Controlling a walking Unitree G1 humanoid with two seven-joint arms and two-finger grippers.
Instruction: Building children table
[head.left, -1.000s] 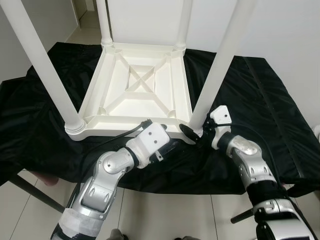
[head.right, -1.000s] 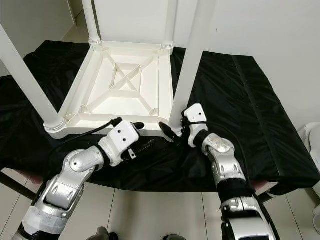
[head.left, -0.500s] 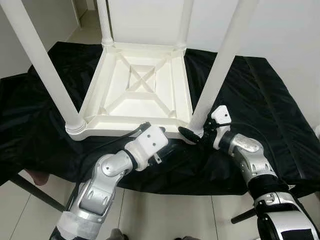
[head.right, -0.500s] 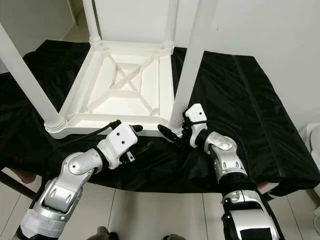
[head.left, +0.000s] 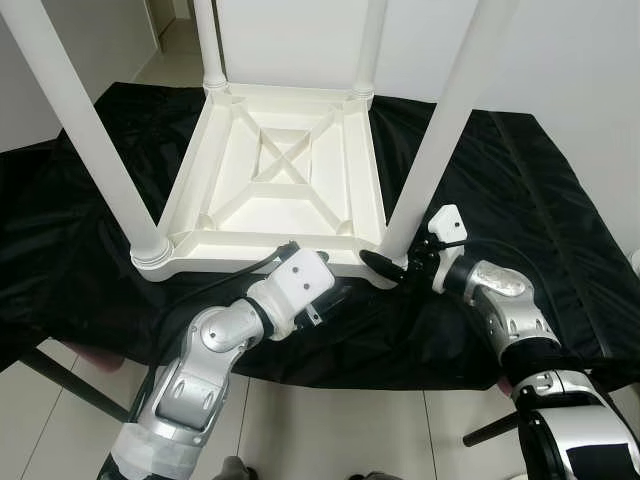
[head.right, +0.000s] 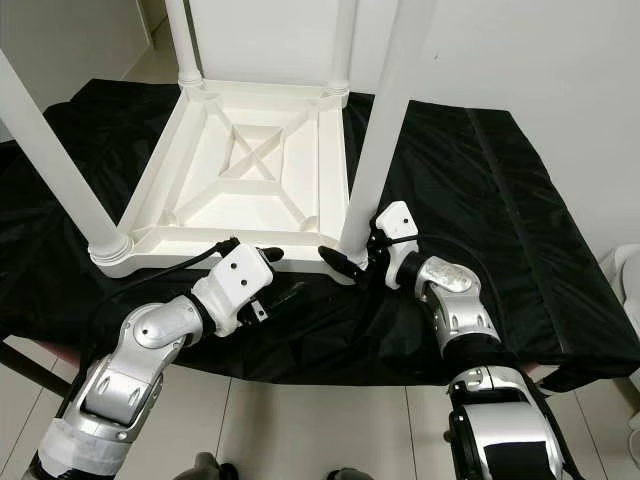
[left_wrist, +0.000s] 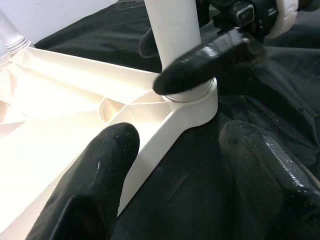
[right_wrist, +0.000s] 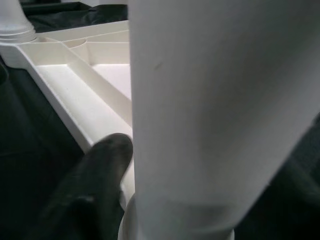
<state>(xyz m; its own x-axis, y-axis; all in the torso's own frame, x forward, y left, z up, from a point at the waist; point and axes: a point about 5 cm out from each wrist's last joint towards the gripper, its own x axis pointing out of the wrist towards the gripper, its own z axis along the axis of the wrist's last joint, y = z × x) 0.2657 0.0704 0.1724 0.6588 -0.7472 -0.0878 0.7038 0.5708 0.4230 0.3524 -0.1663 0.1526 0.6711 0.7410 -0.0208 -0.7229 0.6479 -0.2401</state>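
A white children's table (head.left: 270, 165) lies upside down on a black cloth, its four legs pointing up. My right gripper (head.left: 392, 268) is open around the base of the near right leg (head.left: 440, 130), where it meets the corner socket. One of its fingers (left_wrist: 200, 60) crosses in front of the leg (right_wrist: 210, 100) and the other sits behind it. My left gripper (head.right: 282, 276) is open at the table's near rim, close to that corner. One left finger (left_wrist: 100, 170) hangs over the inside of the frame, the other over the cloth.
The black cloth (head.left: 520, 200) covers a low platform whose front edge runs just under my arms, with pale tiled floor (head.left: 330, 430) below. White walls stand behind and to the right. The near left leg (head.left: 85, 130) rises steeply at the left.
My right forearm has shifted slightly right while its gripper stays around the leg's base. The left gripper has barely moved along the rim.
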